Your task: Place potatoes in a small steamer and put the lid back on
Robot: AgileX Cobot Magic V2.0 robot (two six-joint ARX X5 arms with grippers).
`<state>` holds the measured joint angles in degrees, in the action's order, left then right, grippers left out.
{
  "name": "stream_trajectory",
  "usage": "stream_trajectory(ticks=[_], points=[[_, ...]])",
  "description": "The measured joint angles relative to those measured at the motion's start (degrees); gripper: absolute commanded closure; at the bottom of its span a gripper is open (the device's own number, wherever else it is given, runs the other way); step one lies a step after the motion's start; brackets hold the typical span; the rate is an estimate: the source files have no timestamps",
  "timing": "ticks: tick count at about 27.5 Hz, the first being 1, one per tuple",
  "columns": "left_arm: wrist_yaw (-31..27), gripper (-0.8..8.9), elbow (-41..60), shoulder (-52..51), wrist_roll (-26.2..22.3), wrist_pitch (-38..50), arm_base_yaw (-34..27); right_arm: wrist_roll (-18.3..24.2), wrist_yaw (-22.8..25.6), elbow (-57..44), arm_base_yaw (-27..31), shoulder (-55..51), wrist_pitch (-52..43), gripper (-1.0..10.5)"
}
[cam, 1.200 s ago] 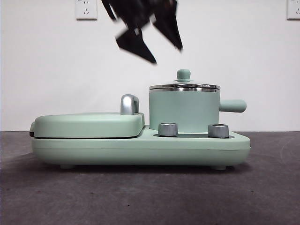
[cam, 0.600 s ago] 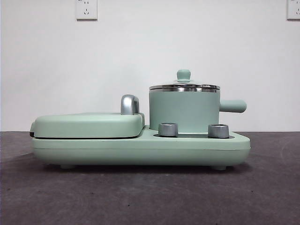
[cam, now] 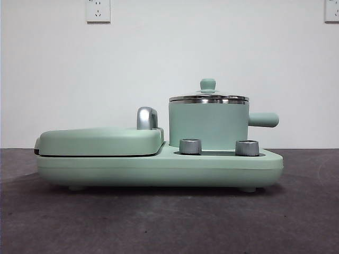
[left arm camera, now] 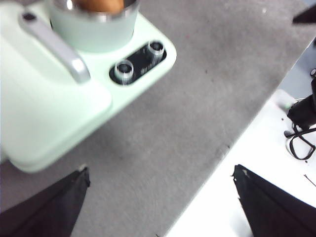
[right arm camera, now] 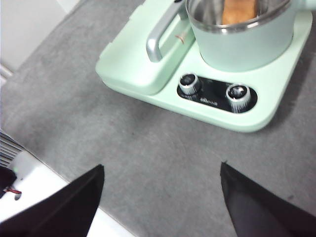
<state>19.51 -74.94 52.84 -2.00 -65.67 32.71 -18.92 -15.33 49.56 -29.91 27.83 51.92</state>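
Observation:
The mint-green small steamer (cam: 208, 124) stands on the right half of the cooker base, its stubby handle pointing right. The glass lid (cam: 208, 98) with its green knob sits flat on the steel rim. The wrist views look down through the glass at an orange-brown potato (right arm camera: 239, 11) (left arm camera: 98, 4) inside the steamer (right arm camera: 242, 42) (left arm camera: 94, 24). My left gripper (left arm camera: 160, 197) is open and empty over the grey table in front of the cooker. My right gripper (right arm camera: 160, 197) is open and empty there too. Neither gripper shows in the front view.
The flat griddle cover (cam: 100, 140) with a chrome handle (cam: 146, 117) fills the base's left half. Two metal dials (cam: 190, 146) (cam: 247, 147) sit in front of the steamer. Past the table's edge lies a white surface with black cables (left arm camera: 301, 123).
One second ago a black gripper hung open above the lidded steamer in the front view. It had risen out of that view by half a second ago. Steamer and lid have not moved.

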Motion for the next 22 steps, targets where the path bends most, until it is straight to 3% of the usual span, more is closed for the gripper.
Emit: stream_trajectory(ticks=[7,8,9,10,11,22], points=[[0.0,3.61,15.9,-15.6,3.7,12.2,0.0,0.0,-3.1,0.0,0.0,0.0,-4.2,5.7],[0.0,4.23,17.1,-17.3,4.3,12.4,0.0,0.0,-3.1,0.0,0.0,0.0,-4.7,6.0],[-0.1,5.42,17.8,-18.4,4.6,12.3,0.0,0.0,-3.1,0.0,0.0,0.0,-4.9,7.1],[-0.1,7.34,18.3,-19.2,4.8,12.2,0.0,0.0,-3.1,0.0,0.0,0.0,-5.0,9.2],[-0.1,8.02,18.3,-19.6,5.1,12.1,0.0,0.0,-3.4,0.0,0.0,0.0,-5.0,9.3],[-0.2,8.06,18.3,-20.3,7.4,13.6,0.0,0.0,-4.1,0.0,0.0,0.0,-5.0,9.3]])
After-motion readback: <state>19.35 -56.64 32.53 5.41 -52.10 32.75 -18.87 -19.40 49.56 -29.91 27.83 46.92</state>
